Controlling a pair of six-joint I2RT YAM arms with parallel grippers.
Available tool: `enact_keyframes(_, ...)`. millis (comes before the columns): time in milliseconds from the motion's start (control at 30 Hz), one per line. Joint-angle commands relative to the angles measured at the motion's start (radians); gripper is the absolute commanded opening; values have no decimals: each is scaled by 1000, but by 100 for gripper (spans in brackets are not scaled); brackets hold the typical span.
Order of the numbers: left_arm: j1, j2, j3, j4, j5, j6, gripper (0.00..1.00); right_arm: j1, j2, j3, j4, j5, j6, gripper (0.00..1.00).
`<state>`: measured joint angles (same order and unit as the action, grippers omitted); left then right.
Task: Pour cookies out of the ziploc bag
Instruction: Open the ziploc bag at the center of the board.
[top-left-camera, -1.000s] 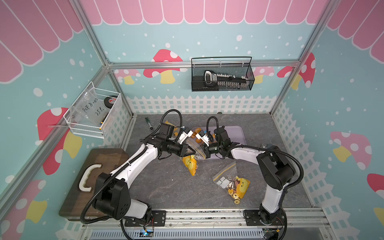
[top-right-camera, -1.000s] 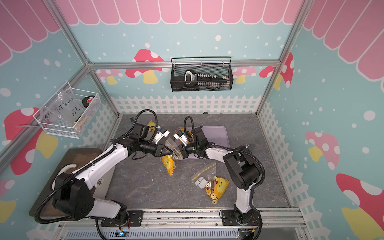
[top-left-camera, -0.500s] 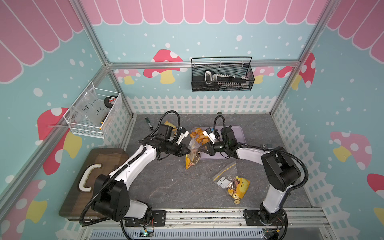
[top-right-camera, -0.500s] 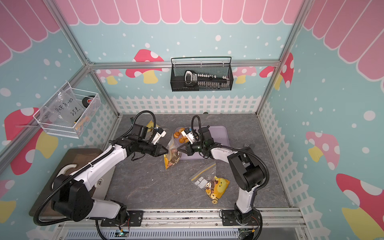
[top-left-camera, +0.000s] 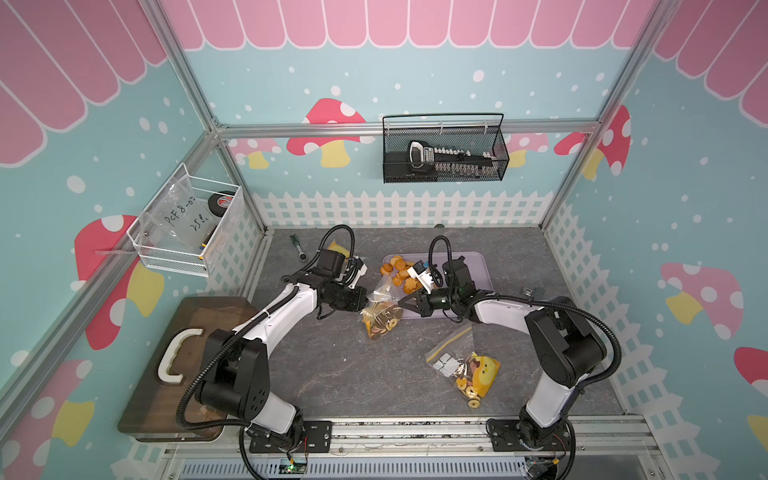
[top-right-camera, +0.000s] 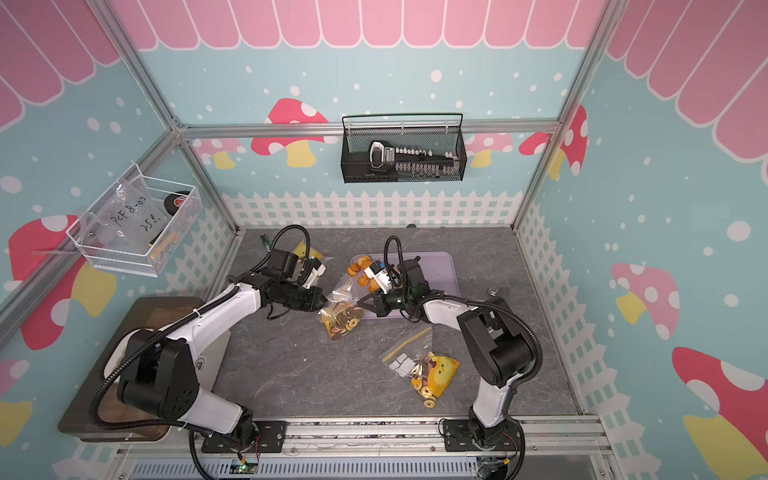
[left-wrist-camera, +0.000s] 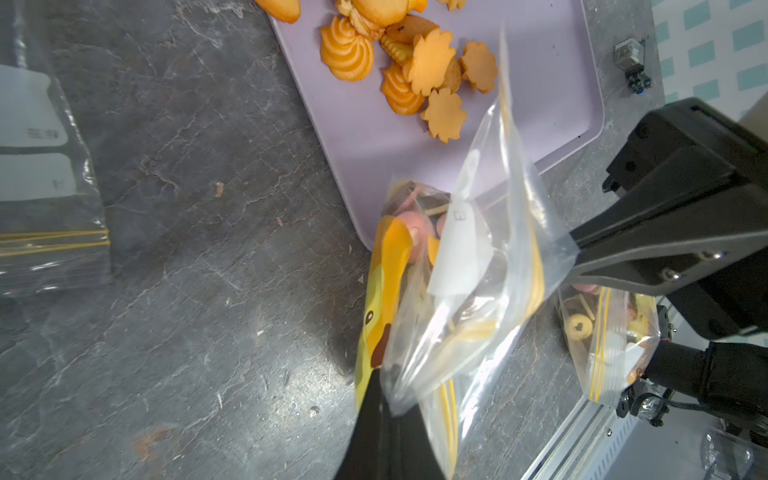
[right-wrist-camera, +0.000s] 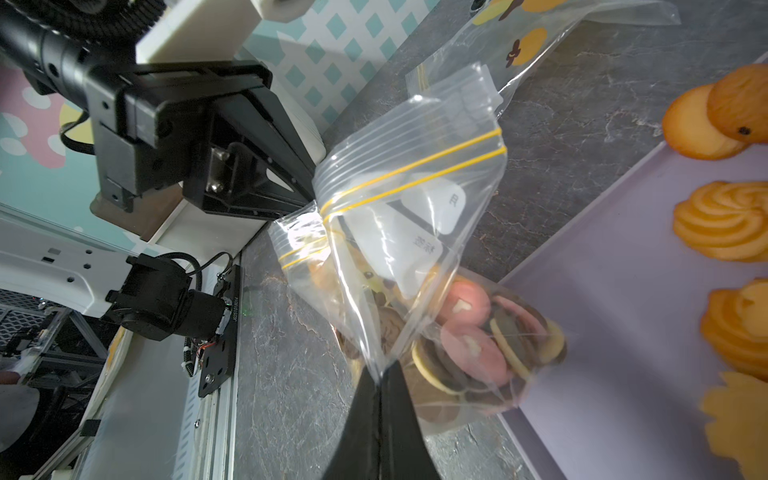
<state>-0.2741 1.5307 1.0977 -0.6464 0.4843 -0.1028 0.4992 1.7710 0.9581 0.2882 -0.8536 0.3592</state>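
Grey veined stone counter (top-left-camera: 332, 374). Both top views: clear crinkly ziploc bag (top-left-camera: 380, 311) hangs between left claw (top-left-camera: 363, 306) and right claw (top-left-camera: 401, 306), each clenched on its film, at near-left corner of smooth lilac tray (top-left-camera: 478, 266). Wrist views alone reveal pink discs among cookies (right-wrist-camera: 478, 353) inside; ridged swirls, scalloped flowers on tray.

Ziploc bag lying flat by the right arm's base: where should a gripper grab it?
Likely the flat, empty film at the yellow zip strip, pinched from above at the far end of the lying bag. Its cookies bunch at the near end, too lumpy to pinch.
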Motion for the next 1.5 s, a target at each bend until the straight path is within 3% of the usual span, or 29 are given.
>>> enact_keyframes(0, 37, -29, 2, 9, -96, -21, 0, -15, -11, -14, -64, 58, -40, 0)
enact_keyframes(200, 50, -37, -12, 12, -96, -23, 0, -16, -2, -7, -72, 86, -35, 0)
enact_keyframes(333, 50, -38, -13, 15, -93, -20, 0, -16, -10, 8, -142, 172, -69, 0)
enact_keyframes(467, 49, -40, -18, 40, -25, -18, 0, -12, -25, 13, -147, 161, -86, 0)
enact_keyframes(500, 46, -41, -20, 46, -14, -16, 0, -7, -28, 19, -147, 138, -93, 6)
enact_keyframes(600, 38, -37, -17, 47, -2, -8, 0, 31, -62, 19, -144, 154, -131, 44)
enact_keyframes(700, 38, -27, -14, 43, 0, -8, 0, 85, -89, 45, -183, 211, -196, 55)
enact_keyframes(900, 34, -17, -10, 44, 12, -3, 0, 144, -90, 121, -281, 349, -284, 57)
enact_keyframes(1467, 30, -22, -12, 52, 42, 6, 0, 201, 60, 318, -417, 431, -356, 50)
